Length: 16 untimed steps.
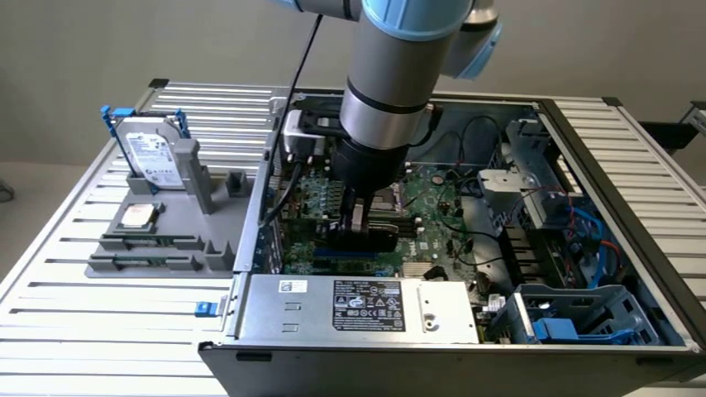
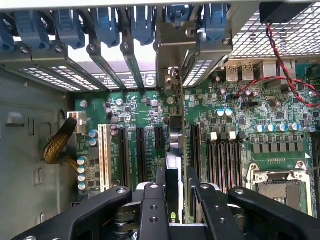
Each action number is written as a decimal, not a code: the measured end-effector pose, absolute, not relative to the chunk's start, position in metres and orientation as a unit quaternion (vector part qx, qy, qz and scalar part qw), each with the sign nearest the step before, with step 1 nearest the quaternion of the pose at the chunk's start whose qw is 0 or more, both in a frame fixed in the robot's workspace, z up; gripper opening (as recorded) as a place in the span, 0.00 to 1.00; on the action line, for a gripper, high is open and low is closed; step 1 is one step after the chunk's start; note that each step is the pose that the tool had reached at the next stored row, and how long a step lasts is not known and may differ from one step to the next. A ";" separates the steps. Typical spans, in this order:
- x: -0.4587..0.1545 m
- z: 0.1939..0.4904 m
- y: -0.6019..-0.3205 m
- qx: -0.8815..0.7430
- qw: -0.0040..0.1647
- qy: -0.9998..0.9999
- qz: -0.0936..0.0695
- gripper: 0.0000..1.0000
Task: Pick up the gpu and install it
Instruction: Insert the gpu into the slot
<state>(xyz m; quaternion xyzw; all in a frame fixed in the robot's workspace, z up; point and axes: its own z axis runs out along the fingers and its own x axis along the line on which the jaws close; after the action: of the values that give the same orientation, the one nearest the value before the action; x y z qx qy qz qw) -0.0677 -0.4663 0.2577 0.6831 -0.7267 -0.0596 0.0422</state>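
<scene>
- The gripper is closest in the wrist view. Its black fingers are clamped on the graphics card, one on each flat side.
- The graphics card stands on edge inside the open computer case, over the green motherboard, in line with the black expansion slots.
- The silver bracket at the card's far end sits against the rear wall of the case, just under a row of blue latches.
- Whether the card's lower edge is pushed fully into a slot cannot be told.
- A white slot lies on the motherboard near the card, with black slots between them.
- On the card's other side are the memory slots, and past them the processor socket.
- Red and black twisted wires run across the corner of the motherboard near the rear ports.
- In the exterior view the arm reaches straight down into the case, with the gripper and the black card low over the board.
- A silver power supply with a black label lies along the near wall of the case. A blue drive cage sits at the exterior view's right.
- On the slatted table, at the exterior view's left, a grey rack stands well apart from the gripper.
- The rack holds an upright hard drive in a blue frame and a small silver processor chip lying flat.
</scene>
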 end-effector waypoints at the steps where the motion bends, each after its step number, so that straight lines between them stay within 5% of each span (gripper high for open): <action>1: -0.068 0.258 -0.466 0.682 0.042 -0.727 -0.060 0.27; 16: -0.067 0.256 -0.466 0.678 0.045 -0.731 -0.063 0.27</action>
<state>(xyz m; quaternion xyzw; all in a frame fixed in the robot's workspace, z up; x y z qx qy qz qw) -0.0674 -0.4659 0.2562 0.6782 -0.7309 -0.0625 0.0447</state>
